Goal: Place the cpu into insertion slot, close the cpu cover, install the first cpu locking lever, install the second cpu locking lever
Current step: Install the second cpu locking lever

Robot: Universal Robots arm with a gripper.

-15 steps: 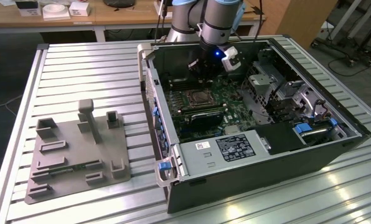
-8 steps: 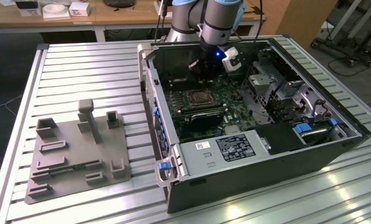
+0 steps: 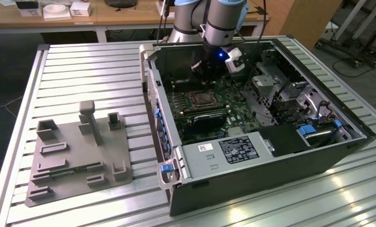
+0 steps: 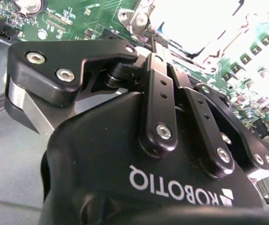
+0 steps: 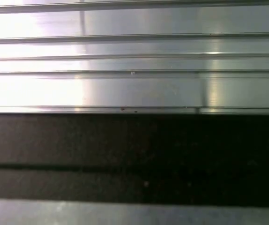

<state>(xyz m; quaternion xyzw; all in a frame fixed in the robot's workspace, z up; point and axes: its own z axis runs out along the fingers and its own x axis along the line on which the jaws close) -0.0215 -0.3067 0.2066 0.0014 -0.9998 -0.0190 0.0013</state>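
Inside case, near rear wall | end effector [image 3: 205, 75] above insertion slot [image 3: 202, 100] | gripper closed, empty

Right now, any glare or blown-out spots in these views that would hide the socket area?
Second wrist view: the socket area is washed out white, detail lost; the tool body in front is evenly lit. Exterior view: the insertion slot reads fine, with mild reflections on the slatted table near the case. First wrist view: bright sheen on metal slats above a dark band.

1 arm [image 3: 207, 19], 1 PC case [image 3: 270, 184], 1 grey fixture [image 3: 74, 161].
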